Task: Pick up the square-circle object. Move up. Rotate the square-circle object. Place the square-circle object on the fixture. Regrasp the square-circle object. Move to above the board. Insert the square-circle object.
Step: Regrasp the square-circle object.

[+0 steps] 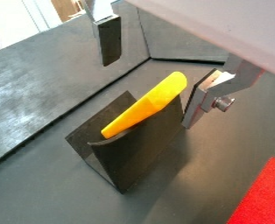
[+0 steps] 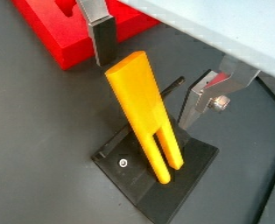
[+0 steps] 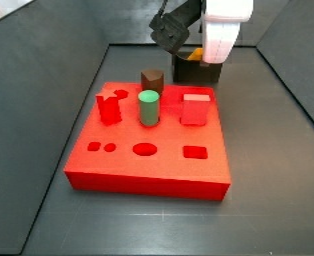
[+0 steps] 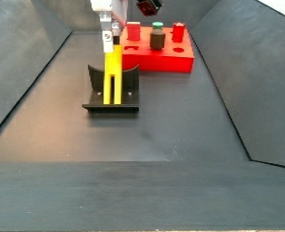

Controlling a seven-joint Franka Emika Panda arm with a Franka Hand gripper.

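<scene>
The square-circle object (image 2: 143, 109), a slim yellow-orange peg, leans upright against the fixture (image 2: 151, 182); it shows in both wrist views, peg (image 1: 144, 107) on the dark fixture (image 1: 130, 156). My gripper (image 2: 151, 70) hangs open over the peg's upper end, one finger (image 2: 102, 39) on each side, with a gap to the peg on both sides. In a side view the gripper (image 4: 106, 33) sits just above the peg (image 4: 111, 72) and fixture (image 4: 111, 98). The red board (image 3: 146, 150) lies beside the fixture (image 3: 193, 70).
On the board stand a brown peg (image 3: 152, 80), a green cylinder (image 3: 148, 107) and red blocks (image 3: 195, 108). The board (image 4: 157, 54) lies beyond the fixture. Dark sloping bin walls (image 4: 36, 72) enclose the floor.
</scene>
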